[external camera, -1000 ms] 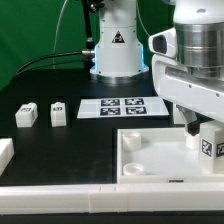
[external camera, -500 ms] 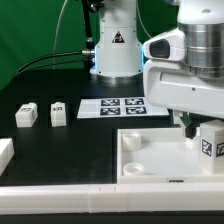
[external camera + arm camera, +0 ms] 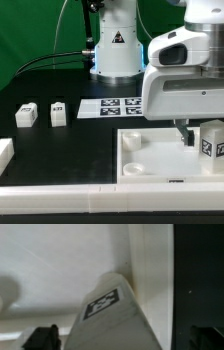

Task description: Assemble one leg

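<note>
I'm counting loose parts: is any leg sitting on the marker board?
No, the marker board shows only its tags; one leg and a second leg stand apart from it, toward the exterior view's left.

Your leg (image 3: 210,140) is white, one face carrying a black-and-white square marker; the two small blocks (image 3: 58,113) match it. You see the tray-like piece (image 3: 150,160) and front bar (image 3: 60,200) plain white against the black desk (image 3: 70,150). Marker board (image 3: 120,107): white with black-and-white tags; backdrop (image 3: 30,30) green.
</note>
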`<act>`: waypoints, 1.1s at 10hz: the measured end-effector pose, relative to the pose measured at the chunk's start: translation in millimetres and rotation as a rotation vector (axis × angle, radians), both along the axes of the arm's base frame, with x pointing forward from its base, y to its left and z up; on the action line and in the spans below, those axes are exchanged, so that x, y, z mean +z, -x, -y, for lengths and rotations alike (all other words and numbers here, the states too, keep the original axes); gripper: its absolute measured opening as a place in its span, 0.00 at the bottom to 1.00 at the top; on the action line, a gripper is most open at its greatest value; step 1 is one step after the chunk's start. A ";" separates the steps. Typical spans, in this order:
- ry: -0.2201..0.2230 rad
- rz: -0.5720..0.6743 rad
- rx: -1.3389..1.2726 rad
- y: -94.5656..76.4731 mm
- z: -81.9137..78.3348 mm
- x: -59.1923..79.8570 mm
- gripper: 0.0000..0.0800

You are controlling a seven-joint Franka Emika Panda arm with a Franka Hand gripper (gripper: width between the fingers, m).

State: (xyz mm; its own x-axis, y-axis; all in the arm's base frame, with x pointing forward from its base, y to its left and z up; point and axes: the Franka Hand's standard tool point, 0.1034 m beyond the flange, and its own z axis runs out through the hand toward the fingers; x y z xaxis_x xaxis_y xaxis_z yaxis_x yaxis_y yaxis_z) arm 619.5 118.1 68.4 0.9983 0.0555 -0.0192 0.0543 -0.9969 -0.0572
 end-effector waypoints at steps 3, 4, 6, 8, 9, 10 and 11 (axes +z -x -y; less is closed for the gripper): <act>-0.003 0.013 0.226 -0.6 2.9 -0.3 0.81; -0.002 0.013 0.217 -0.5 2.8 -0.3 0.81; -0.002 0.013 0.217 -0.6 2.9 -0.3 0.80; -0.002 0.013 0.217 -0.6 2.9 -0.3 0.36; -0.002 0.013 0.217 -0.5 2.9 -0.3 0.36; -0.002 0.013 0.217 -0.5 2.9 -0.3 0.36; -0.002 0.013 0.217 -0.5 2.9 -0.3 0.36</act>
State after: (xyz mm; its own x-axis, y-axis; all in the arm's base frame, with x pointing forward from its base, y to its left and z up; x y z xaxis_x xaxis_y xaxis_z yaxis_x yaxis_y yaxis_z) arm 620.0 115.2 68.1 0.9631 0.2690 -0.0063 0.2682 -0.9616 -0.0575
